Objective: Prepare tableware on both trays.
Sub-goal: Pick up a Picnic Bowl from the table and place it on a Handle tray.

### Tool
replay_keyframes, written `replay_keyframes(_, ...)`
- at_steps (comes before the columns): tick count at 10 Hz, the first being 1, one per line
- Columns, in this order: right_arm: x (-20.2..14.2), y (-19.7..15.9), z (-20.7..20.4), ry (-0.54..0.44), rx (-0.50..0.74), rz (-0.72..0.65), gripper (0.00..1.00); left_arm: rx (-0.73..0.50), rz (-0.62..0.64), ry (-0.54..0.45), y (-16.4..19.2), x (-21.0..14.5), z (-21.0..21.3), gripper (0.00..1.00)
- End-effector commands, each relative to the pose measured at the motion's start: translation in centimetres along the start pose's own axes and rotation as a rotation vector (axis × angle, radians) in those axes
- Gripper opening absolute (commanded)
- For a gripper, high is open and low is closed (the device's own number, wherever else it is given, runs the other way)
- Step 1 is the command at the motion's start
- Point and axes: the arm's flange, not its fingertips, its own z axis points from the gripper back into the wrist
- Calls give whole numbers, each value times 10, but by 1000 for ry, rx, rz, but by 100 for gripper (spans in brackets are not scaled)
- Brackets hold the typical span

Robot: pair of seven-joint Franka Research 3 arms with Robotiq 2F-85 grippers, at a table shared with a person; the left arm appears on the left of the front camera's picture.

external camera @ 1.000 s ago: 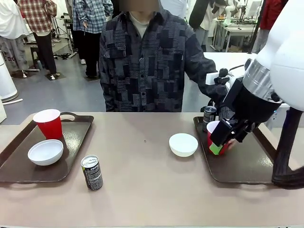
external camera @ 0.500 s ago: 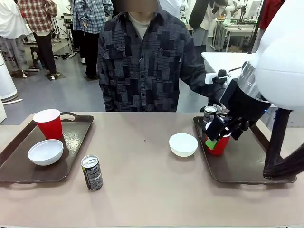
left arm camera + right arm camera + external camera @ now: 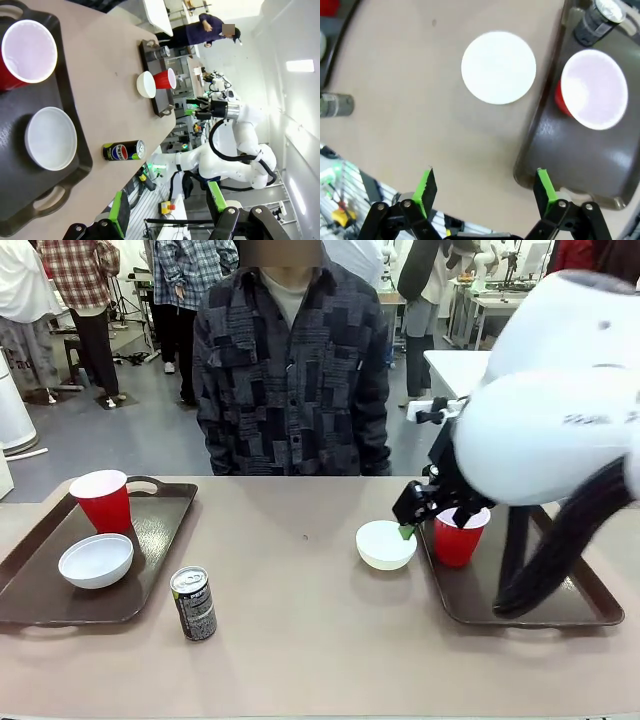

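On the left tray [image 3: 160,540] stand a red cup [image 3: 103,500] and a white bowl [image 3: 96,560]. A dark can [image 3: 194,603] stands on the table just right of that tray. The second white bowl [image 3: 386,544] sits on the table beside the right tray [image 3: 520,590], which holds the other red cup [image 3: 458,537]. A second can [image 3: 597,17] stands at that tray's far end. My right gripper [image 3: 408,528] hangs open above the bowl's right edge; its wrist view shows the bowl [image 3: 498,67] and cup [image 3: 594,89] below. My left gripper [image 3: 167,212] is open and empty, raised off to the side of the left tray [image 3: 30,210].
A person in a dark patchwork shirt [image 3: 290,370] stands at the far side of the table, hands out of sight. The big white right arm [image 3: 560,430] looms over the right tray. Bare tabletop [image 3: 300,640] lies between the trays.
My right gripper has left the red cup standing on the right tray and swung left and down toward the loose bowl. The person's arm has drawn back from that tray.
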Motion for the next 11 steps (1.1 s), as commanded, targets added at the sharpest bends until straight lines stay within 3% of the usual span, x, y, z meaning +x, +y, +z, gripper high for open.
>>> replay_keyframes(1,18,8,-14,11,33,-37,100,-11,10,-12,-3,1,1,82)
replay_keyframes(2,0,0,0,0,0,0,100,-11,10,-12,-3,1,1,82)
replay_keyframes(7,7,2,-1,-8,11,-12,100,-11,10,-12,-3,1,1,82)
replay_keyframes(11,27,16,-54,36,-127,-165,100,-11,10,-12,-3,1,1,82)
